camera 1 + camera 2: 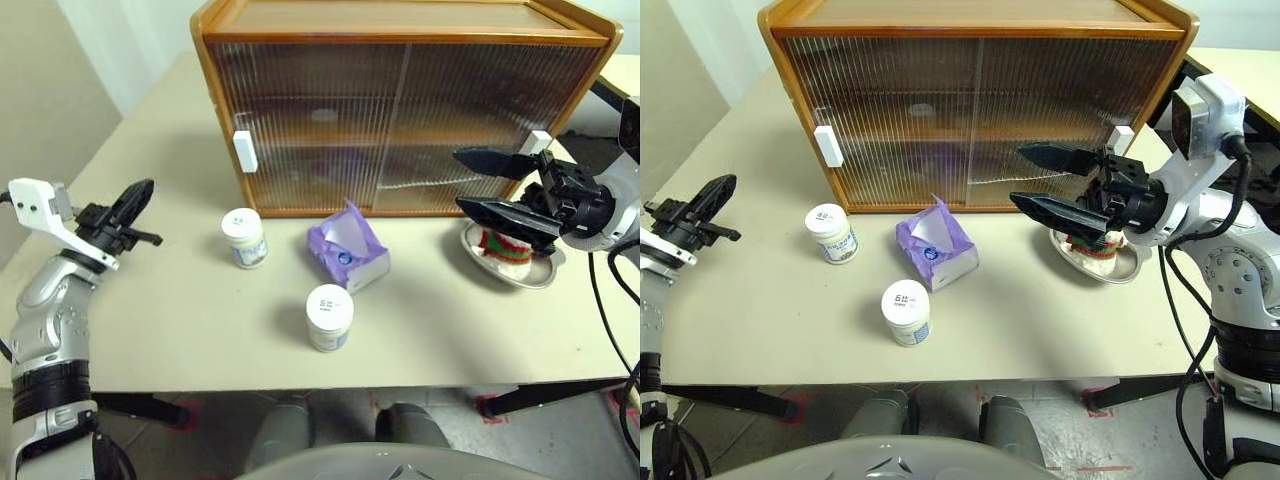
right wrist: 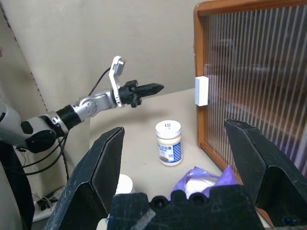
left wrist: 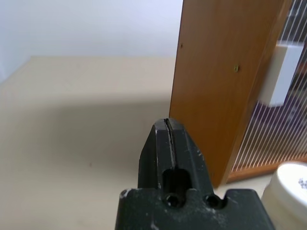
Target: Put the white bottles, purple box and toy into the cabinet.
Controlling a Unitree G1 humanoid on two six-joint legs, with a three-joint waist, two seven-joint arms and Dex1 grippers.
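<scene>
I find both cabinet [image 1: 400,100] doors closed, so nothing can go in yet. Left gripper [image 1: 135,200] jaws together, right gripper [image 1: 1050,182] jaws apart (both empty). White bottles [image 1: 244,237], purple box [image 1: 348,250] and toy [image 1: 503,249] sit before the cabinet; a blind reach could topple them.

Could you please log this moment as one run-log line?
cabinet: doors closed | white bottles, purple box: on table | toy: in dish | left end effector: shut, empty | right end effector: open, empty
</scene>
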